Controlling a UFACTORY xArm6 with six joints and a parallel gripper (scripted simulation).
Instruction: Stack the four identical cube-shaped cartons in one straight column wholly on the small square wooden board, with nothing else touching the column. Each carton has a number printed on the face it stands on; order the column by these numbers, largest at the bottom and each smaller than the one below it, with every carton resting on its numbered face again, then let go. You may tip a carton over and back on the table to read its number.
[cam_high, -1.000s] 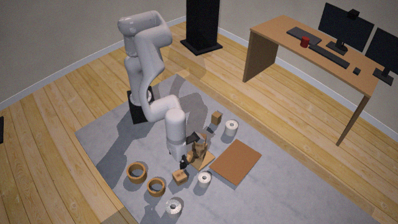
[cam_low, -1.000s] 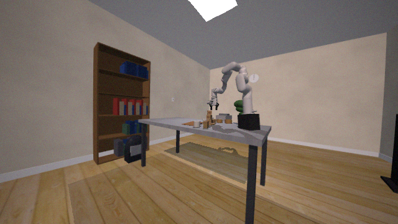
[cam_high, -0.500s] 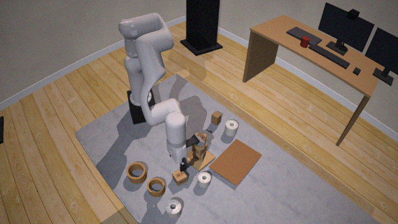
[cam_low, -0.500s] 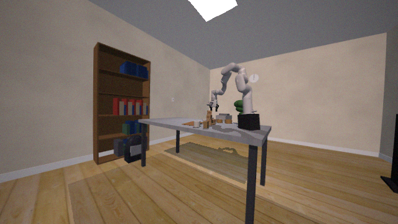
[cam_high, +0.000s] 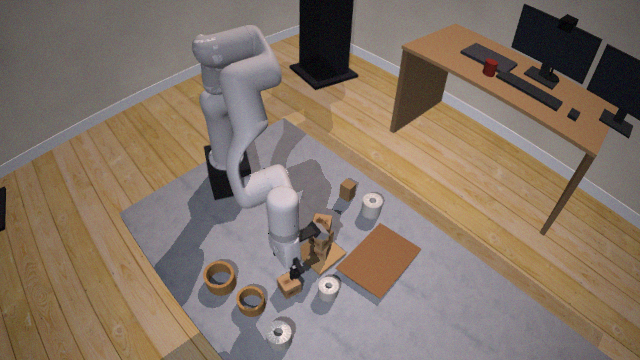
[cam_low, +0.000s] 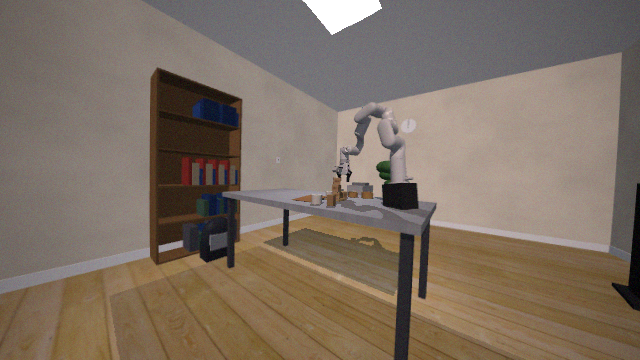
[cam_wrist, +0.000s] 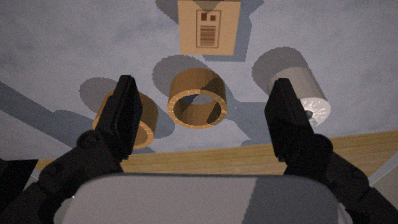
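My gripper (cam_high: 296, 270) (cam_low: 345, 176) (cam_wrist: 204, 92) is open and empty. It hangs low over the grey table top, just left of the small square wooden board (cam_high: 336, 258). An uneven stack of cube cartons (cam_high: 320, 244) (cam_low: 336, 192) stands on that board, and its top carton (cam_high: 323, 220) looks turned. One loose carton (cam_high: 289, 286) (cam_wrist: 208, 27) lies right below and in front of the fingers, with a printed label facing up. Another carton (cam_high: 348, 189) stands apart at the back. No numbers can be read.
Two brown rings (cam_high: 220, 277) (cam_high: 251, 300) lie left of the gripper; in the wrist view they show as a middle ring (cam_wrist: 197, 97) and a left ring (cam_wrist: 146, 120). There are white rolls (cam_high: 328, 288) (cam_wrist: 302, 92) (cam_high: 372, 205) (cam_high: 279, 334). A larger brown board (cam_high: 378, 258) lies to the right. The table edge is near.
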